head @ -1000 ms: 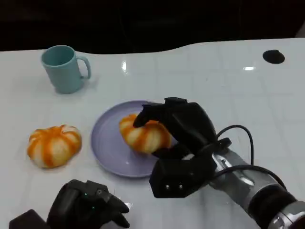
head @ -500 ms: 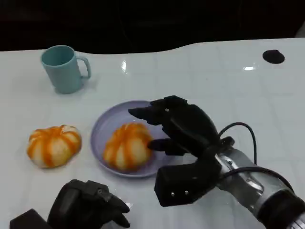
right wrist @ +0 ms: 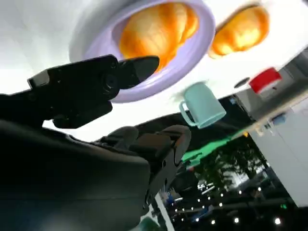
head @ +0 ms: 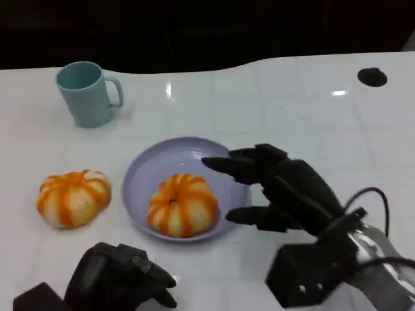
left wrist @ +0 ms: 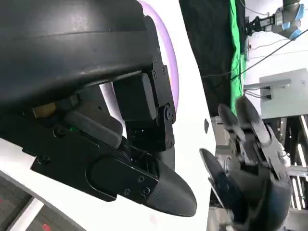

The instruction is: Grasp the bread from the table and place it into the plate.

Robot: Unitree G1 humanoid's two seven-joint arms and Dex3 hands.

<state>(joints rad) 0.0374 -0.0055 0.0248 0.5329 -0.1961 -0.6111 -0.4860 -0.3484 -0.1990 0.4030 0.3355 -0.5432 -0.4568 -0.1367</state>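
Closest to me in the head view, my left hand (head: pixel 120 282) sits low at the near edge of the white table (head: pixel 311 116), fingers curled in on themselves with nothing in them that I can see. My right hand (head: pixel 279 188) is just beyond that on the other side, fingers spread apart and holding nothing, its fingertips (head: pixel 217 163) reaching over the right rim of the lavender plate (head: pixel 139 178) without touching the bread. The bread (head: pixel 182 203) I was sent for — an orange bun with pale stripes — lies inside the plate, toward its near side, resting on the plate floor and clear of my fingers. The right wrist view shows the same thing from behind the hand: that bun (right wrist: pixel 156 31) sitting in the plate (right wrist: pixel 192 53), with the nearest fingertip overlapping its edge in that view. A second orange bun (head: pixel 72 197) lies on the table just left of the plate, apart from its rim. Farther back and to the left stands a light teal mug (head: pixel 86 92), upright, handle pointing right. At the far right of the table I can see a small dark round spot (head: pixel 372 76) — too small to tell what it is.
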